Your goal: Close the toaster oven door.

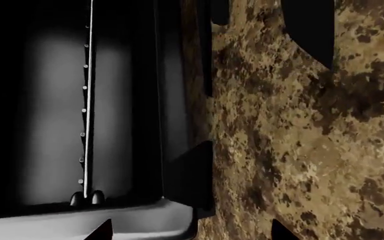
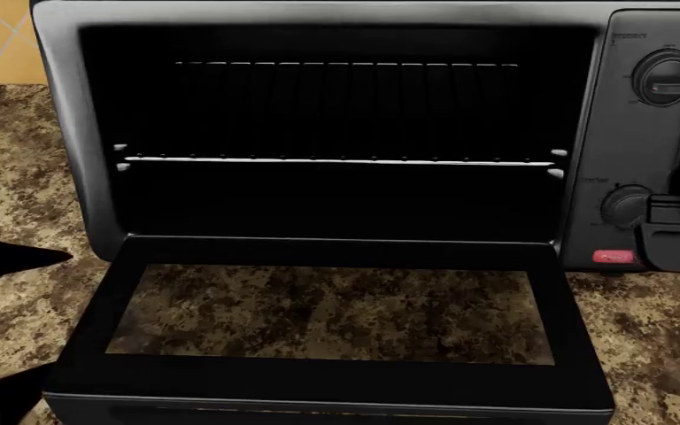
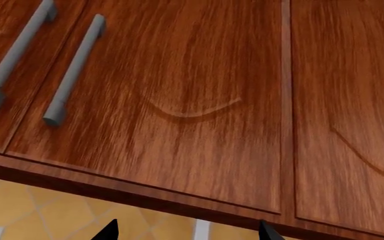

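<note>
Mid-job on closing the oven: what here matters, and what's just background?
Job:
- toaster oven door, folded down open
- toaster oven
- left gripper, beside the oven

Background:
- wire rack
- knobs
- red button
- speckled counter
- wooden cabinet doors, grey handles

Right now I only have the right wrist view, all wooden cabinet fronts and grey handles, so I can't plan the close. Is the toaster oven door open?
Observer: Yes. In the head view the toaster oven door lies fully open and flat, reaching out from the toaster oven toward the robot.
Operator: Anything inside in the way?
Observer: Only a wire rack, sitting level inside the cavity.
Operator: And the left gripper?
Observer: The left gripper has its fingertips apart with nothing between them. Its camera looks at the oven's interior and the speckled countertop.
</note>
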